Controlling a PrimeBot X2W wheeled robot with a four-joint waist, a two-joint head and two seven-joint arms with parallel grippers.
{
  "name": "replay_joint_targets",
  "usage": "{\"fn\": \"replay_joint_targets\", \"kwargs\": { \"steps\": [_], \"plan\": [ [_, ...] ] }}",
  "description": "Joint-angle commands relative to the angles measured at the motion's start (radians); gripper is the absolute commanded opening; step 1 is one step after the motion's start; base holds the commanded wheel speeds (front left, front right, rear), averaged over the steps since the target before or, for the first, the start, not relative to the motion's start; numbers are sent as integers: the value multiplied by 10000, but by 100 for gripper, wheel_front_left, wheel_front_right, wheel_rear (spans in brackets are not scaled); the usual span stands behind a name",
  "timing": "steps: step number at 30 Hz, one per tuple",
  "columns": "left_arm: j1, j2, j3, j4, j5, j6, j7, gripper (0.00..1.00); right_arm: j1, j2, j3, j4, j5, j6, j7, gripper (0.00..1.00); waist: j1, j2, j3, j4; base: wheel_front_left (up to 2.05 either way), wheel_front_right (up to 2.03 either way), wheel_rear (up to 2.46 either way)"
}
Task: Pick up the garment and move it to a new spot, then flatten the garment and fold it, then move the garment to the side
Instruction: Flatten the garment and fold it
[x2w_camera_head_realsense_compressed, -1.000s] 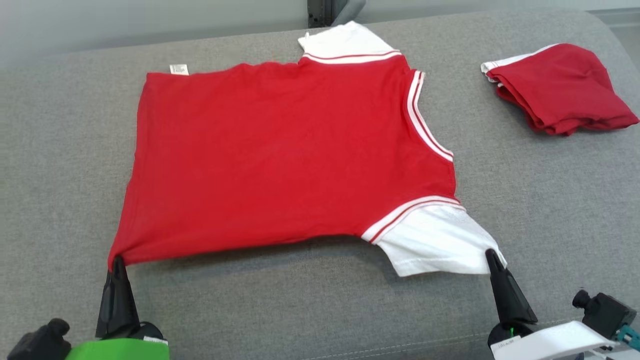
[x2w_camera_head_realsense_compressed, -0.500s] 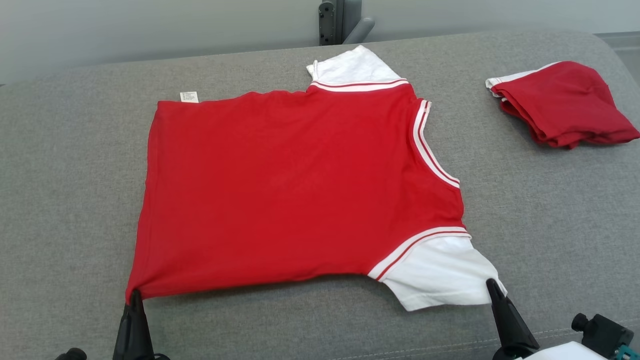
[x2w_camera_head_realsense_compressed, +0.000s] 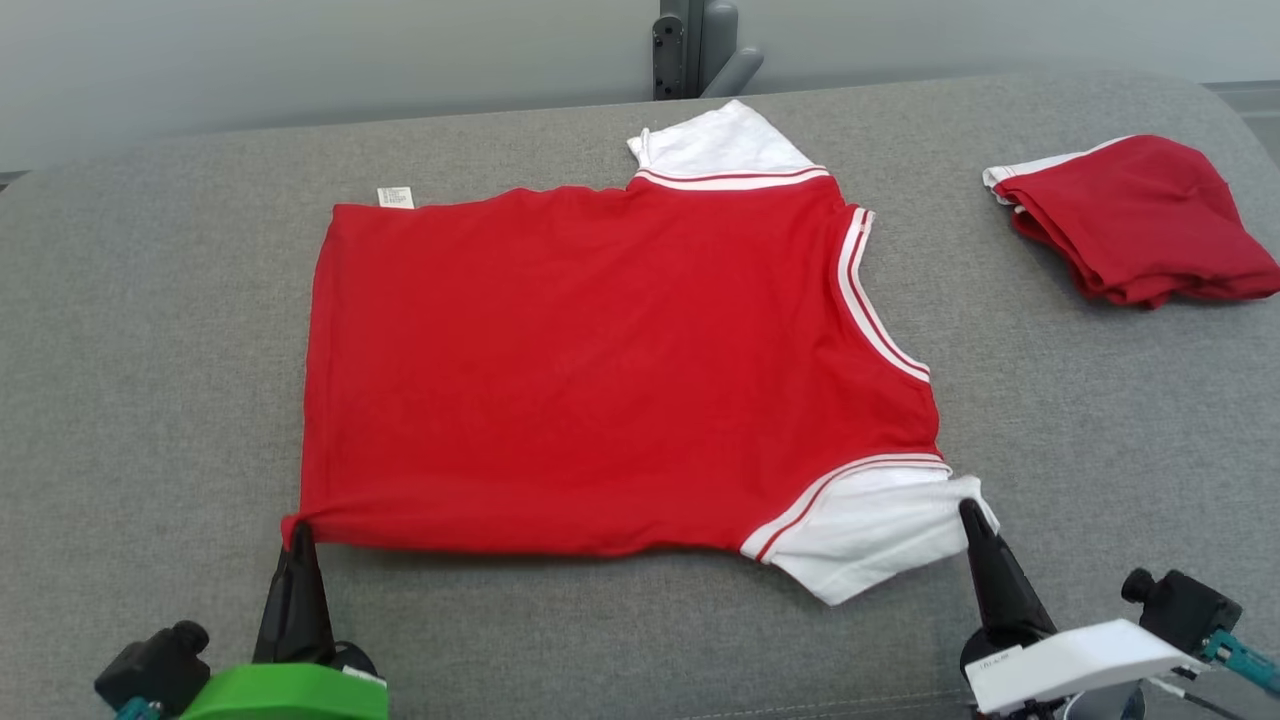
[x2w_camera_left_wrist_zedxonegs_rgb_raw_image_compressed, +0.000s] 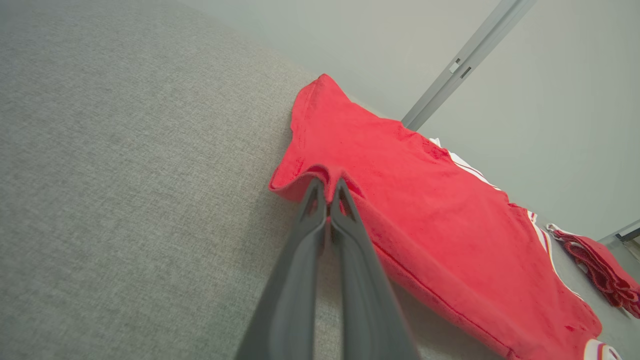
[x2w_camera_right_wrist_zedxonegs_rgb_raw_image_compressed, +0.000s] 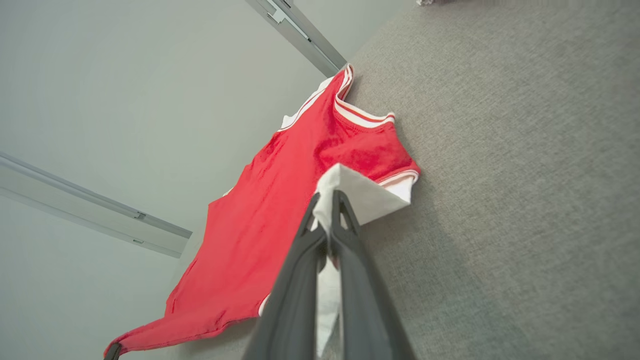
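The garment (x2w_camera_head_realsense_compressed: 600, 360) is a red T-shirt with white sleeves and white-striped trim, spread flat on the grey cushion with its collar to the right. My left gripper (x2w_camera_head_realsense_compressed: 298, 532) is shut on its near left hem corner (x2w_camera_left_wrist_zedxonegs_rgb_raw_image_compressed: 325, 175), lifting a small pinch of red cloth. At the near right, my right gripper (x2w_camera_head_realsense_compressed: 968, 512) is shut on the edge of the white sleeve (x2w_camera_right_wrist_zedxonegs_rgb_raw_image_compressed: 350, 192), which folds up over the fingertips (x2w_camera_right_wrist_zedxonegs_rgb_raw_image_compressed: 331, 200). The far sleeve (x2w_camera_head_realsense_compressed: 715, 145) lies flat at the back.
A second red garment (x2w_camera_head_realsense_compressed: 1140, 225), folded, lies at the far right of the cushion (x2w_camera_head_realsense_compressed: 150, 330). A grey metal post (x2w_camera_head_realsense_compressed: 695, 45) stands behind the cushion's back edge against a pale wall. Bare cushion runs along the left and near sides.
The camera view has shifted, so the whole scene sits lower in the picture. Both grippers stay shut on the shirt; its near edge and white sleeve have moved inward, away from me.
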Motion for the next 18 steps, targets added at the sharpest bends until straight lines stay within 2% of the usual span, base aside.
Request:
{"fn": "replay_joint_targets", "kwargs": {
  "steps": [1,8,18],
  "plan": [
    [-419,20,-32,239,38,8,-26,0,-355,62,-58,152,-62,2,-113,0,1,0,53,32,0,0,0],
    [-2000,24,-194,1277,251,-27,-28,0,-1804,354,-424,939,-215,2,-302,0,1,0,569,244,0,0,0],
    [-4051,25,31,2783,381,-54,-28,0,-4293,713,-724,2824,-692,2,-395,0,1,0,1702,482,0,0,0]
  ]
}}
